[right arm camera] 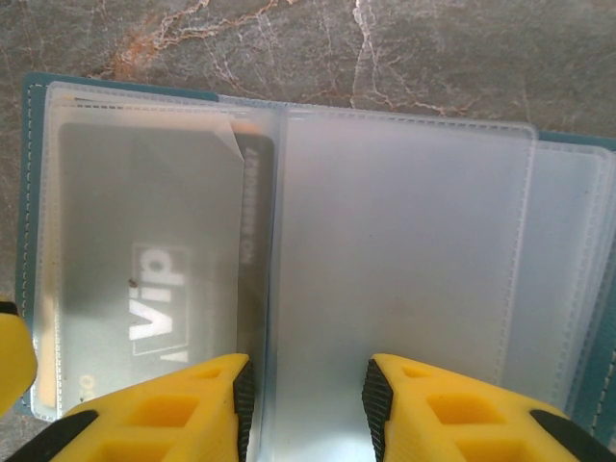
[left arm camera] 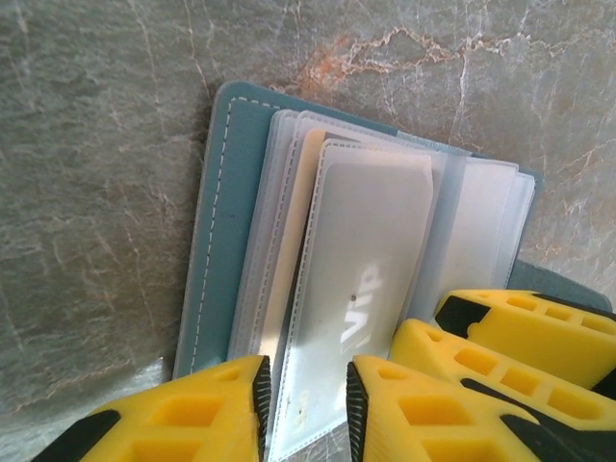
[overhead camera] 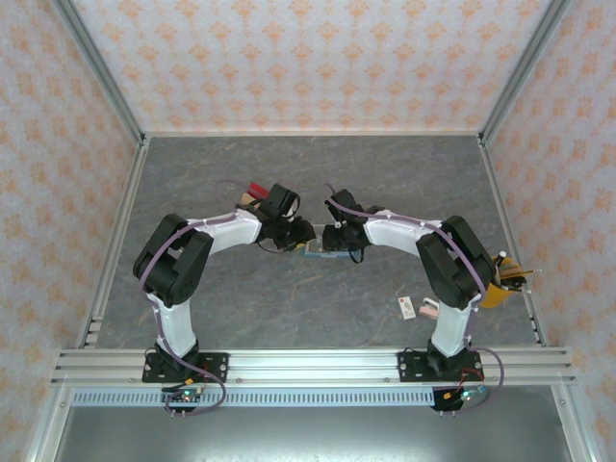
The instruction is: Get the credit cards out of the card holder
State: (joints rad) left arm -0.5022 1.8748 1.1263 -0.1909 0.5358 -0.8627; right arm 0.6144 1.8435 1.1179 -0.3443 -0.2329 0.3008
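From above, a small red object (overhead camera: pixel 258 189), too small to identify, lies on the grey marbled bench (overhead camera: pixel 192 173) just above the left arm's wrist, left of centre. To its right, mid-frame, the left tool (overhead camera: pixel 295 234) and the right tool (overhead camera: pixel 331 239) face each other. Their tips nearly meet over the small teal-blue folding card holder (overhead camera: pixel 314 249).

The left wrist view shows the holder lying open on the bench, its clear plastic sleeves (left arm camera: pixel 481 212) fanned out. A pale grey-white plastic card printed "VIP" (left arm camera: pixel 371 260) sits inside the front sleeve. The left tool's yellow fingers (left arm camera: pixel 192 419) stand a narrow gap apart over that sleeve's lower end, clamping nothing.

In the right wrist view the card fills the left-hand sleeve. The right tool's fingers (right arm camera: pixel 443 409) stand somewhat wider apart at bottom centre, over the sleeves beside the fold, also holding nothing.

At lower right of the overhead frame, a small white tag (overhead camera: pixel 406 306) and a pinkish lump (overhead camera: pixel 426 310) lie beside the right arm.
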